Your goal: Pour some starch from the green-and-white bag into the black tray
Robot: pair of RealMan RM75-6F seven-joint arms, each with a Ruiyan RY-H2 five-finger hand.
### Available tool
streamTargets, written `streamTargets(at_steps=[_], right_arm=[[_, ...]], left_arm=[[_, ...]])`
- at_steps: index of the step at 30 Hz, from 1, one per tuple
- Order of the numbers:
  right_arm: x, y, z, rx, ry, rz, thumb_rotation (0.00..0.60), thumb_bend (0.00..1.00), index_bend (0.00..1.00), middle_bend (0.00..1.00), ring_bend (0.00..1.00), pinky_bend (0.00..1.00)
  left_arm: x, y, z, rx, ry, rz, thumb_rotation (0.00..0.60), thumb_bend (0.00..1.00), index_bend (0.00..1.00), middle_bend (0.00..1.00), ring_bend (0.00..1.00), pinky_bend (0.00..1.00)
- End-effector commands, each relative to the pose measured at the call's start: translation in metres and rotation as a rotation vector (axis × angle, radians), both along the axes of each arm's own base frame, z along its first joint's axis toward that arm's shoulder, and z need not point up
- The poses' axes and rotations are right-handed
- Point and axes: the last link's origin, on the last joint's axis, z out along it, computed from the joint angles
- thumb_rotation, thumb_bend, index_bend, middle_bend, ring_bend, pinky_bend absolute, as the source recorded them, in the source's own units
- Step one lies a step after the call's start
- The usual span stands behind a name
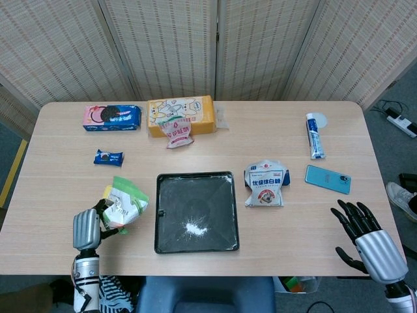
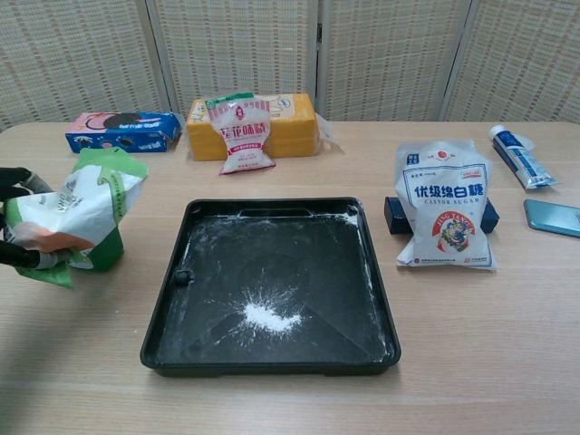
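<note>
My left hand grips the green-and-white starch bag to the left of the black tray, its green top pointing up and away. In the chest view only the dark fingers show at the left edge, wrapped around the starch bag. The black tray holds a small heap of white starch near its front, with powder dusted over its floor. My right hand hovers off the table's right front corner, fingers spread, holding nothing.
A yellow-lidded green tub sits right behind the starch bag. A castor sugar bag and a teal phone lie right of the tray. A cookie box, a yellow box, a snack packet and a toothpaste tube lie further back.
</note>
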Motion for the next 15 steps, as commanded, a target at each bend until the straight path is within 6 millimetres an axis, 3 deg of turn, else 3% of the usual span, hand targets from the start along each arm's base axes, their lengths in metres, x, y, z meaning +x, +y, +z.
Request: streamTargets(at_steps=[1, 6, 15], right_arm=[[0.000, 0.000, -0.002, 0.005, 0.004, -0.002, 0.600, 0.31, 0.00, 0.00, 0.00, 0.00], [0.001, 0.000, -0.001, -0.005, 0.002, -0.004, 0.600, 0.31, 0.00, 0.00, 0.00, 0.00], [0.001, 0.003, 0.002, -0.013, -0.007, 0.004, 0.600, 0.31, 0.00, 0.00, 0.00, 0.00]], left_arm=[[-0.023, -0.005, 0.010, 0.026, -0.056, 0.056, 0.600, 0.24, 0.68, 0.77, 0.95, 0.97], [-0.044, -0.009, 0.005, 0.016, -0.117, 0.102, 0.600, 0.24, 0.68, 0.78, 0.95, 0.97], [-0.066, -0.013, -0.024, 0.009, -0.110, 0.096, 0.600, 0.24, 0.68, 0.78, 0.95, 0.97]])
